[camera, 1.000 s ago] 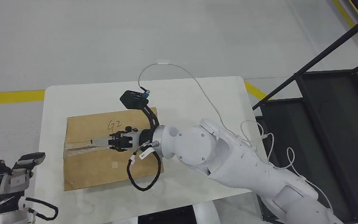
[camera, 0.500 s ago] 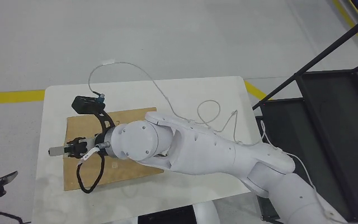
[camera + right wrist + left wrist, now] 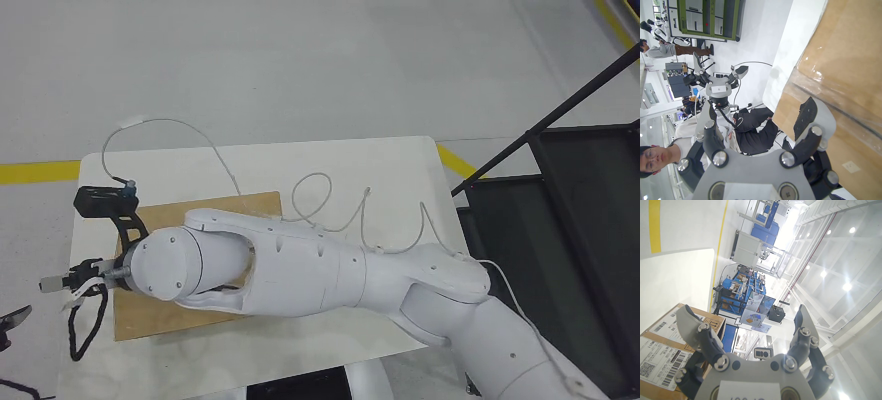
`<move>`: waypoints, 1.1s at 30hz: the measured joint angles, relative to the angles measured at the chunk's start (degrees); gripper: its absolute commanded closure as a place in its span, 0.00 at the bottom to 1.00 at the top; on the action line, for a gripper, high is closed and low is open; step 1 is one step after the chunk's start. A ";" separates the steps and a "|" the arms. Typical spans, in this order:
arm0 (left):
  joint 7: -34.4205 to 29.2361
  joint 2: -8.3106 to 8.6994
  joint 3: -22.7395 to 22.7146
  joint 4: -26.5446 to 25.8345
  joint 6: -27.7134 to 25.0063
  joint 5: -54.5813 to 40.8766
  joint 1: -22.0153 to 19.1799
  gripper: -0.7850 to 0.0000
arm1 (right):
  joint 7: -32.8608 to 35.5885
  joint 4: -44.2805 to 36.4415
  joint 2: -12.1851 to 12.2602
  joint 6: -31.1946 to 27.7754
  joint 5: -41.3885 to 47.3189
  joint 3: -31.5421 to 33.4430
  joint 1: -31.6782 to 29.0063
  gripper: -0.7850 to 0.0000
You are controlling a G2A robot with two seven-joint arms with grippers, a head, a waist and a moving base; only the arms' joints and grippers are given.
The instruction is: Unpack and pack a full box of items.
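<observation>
– Fingers (image 3: 687, 321) on the left gripper (image 3: 742, 313), how do they stand?
– They are spread wide with nothing between them. That gripper sits off to the left of the table (image 3: 380, 170), clear of it. Its own view shows the cardboard box (image 3: 659, 332) beyond one finger, with printed labels on the face turned toward it. The right wrist view looks across at this gripper and shows the same open spread.
– And the right gripper (image 3: 757, 106)?
– It comes next along, at the table's left edge, just past the box's left side. Its arm is stretched across the box top. Its fingers are apart too, and they hold nothing. One pad (image 3: 806, 117) stands in front of a box corner, but I cannot tell whether it touches the cardboard.
– Where exactly is the box?
– It lies flat on the white table, toward the left and front. The flaps are shut, with clear tape along the seam. From above, the right arm covers most of the top, so a strip of the far edge and the near left corner show.
– Anything further right?
– A thin white cable (image 3: 160, 120) starts at the left and loops along above the arm, over the table's middle. A black metal structure (image 3: 580, 230) stands on the floor off the table's right side.
</observation>
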 measured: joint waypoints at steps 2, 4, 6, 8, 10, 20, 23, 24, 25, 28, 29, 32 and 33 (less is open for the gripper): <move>0.00 0.00 0.00 0.00 0.00 0.00 0.00 0.00 | -0.76 1.69 -1.28 0.79 0.36 -0.22 0.13 0.00; 0.00 0.00 0.00 0.00 0.00 0.00 0.00 0.00 | -1.57 3.58 -2.42 0.92 1.08 -0.16 -0.24 0.00; 0.00 0.00 0.00 0.00 0.00 0.00 0.00 0.00 | -2.34 5.14 -3.29 0.90 1.29 -0.16 -0.53 0.00; 0.00 0.00 0.00 0.00 0.00 0.00 0.00 0.00 | -3.09 6.60 -4.19 0.91 1.37 -0.13 -0.87 0.00; 0.00 0.00 0.00 0.00 0.00 0.00 0.00 0.00 | -3.44 7.80 -4.95 0.55 1.59 0.06 -1.32 0.00; 0.00 0.00 0.00 0.00 0.00 0.00 0.00 0.00 | -2.21 10.18 -6.70 1.28 -0.82 0.69 -2.29 0.00; 0.00 0.00 0.00 0.00 0.00 0.00 0.00 0.00 | -1.45 9.55 -6.60 1.81 -1.36 1.63 -2.95 0.00; 0.00 0.00 0.00 0.00 0.00 0.00 0.00 0.00 | -1.26 9.26 -6.51 1.81 -1.34 2.08 -3.30 0.00; 0.00 0.00 0.00 0.00 0.00 0.00 0.00 0.00 | -1.04 8.87 -6.34 1.94 -1.62 2.56 -3.69 0.00; 0.00 0.00 0.00 0.00 0.00 0.00 0.00 0.00 | -0.28 7.72 -5.80 3.06 -3.19 3.28 -4.43 0.00; 0.00 0.00 0.00 0.00 0.00 0.00 0.00 0.00 | -0.04 7.40 -5.60 3.47 -3.68 3.47 -4.72 0.00; 0.00 0.00 0.00 0.00 0.00 0.00 0.00 0.00 | 0.62 6.30 -4.86 4.67 -5.08 4.24 -5.99 0.00; 0.00 0.00 0.00 0.00 0.00 0.00 0.00 0.00 | 0.74 5.97 -4.61 4.95 -5.51 4.52 -6.43 0.00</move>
